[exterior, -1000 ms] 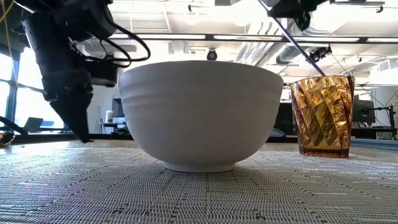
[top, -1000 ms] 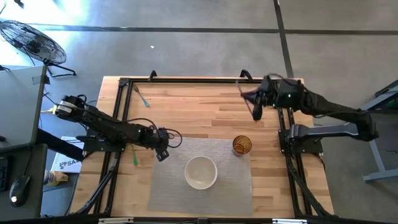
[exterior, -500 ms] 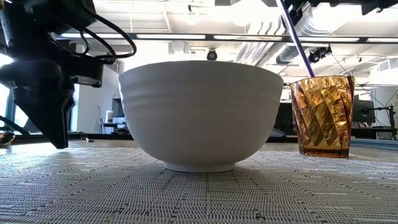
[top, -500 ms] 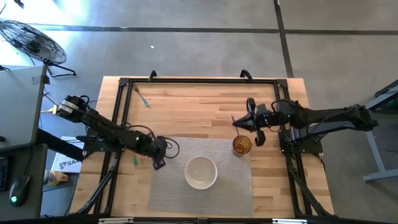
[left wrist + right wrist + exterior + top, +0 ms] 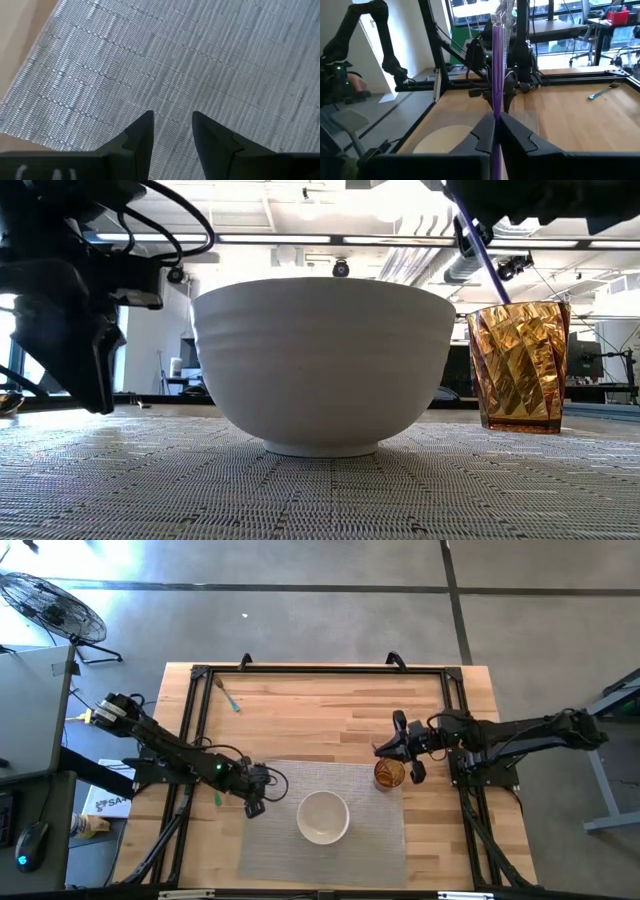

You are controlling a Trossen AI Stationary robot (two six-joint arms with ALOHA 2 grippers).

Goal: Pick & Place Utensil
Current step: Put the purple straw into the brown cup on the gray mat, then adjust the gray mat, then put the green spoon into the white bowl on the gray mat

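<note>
The right pincer (image 5: 397,740) pinches a purple utensil (image 5: 497,60), just beside the amber cup (image 5: 389,773). The placing step is in hand; next it likely needs lowering the utensil into the cup. The left pincer (image 5: 171,131) hovers spread over the mat (image 5: 200,55).

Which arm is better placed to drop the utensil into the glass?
The right. Its gripper is shut on the purple utensil and sits right beside the amber glass. The left gripper is open and empty, low over the grey mat, on the far side of the white bowl.
</note>
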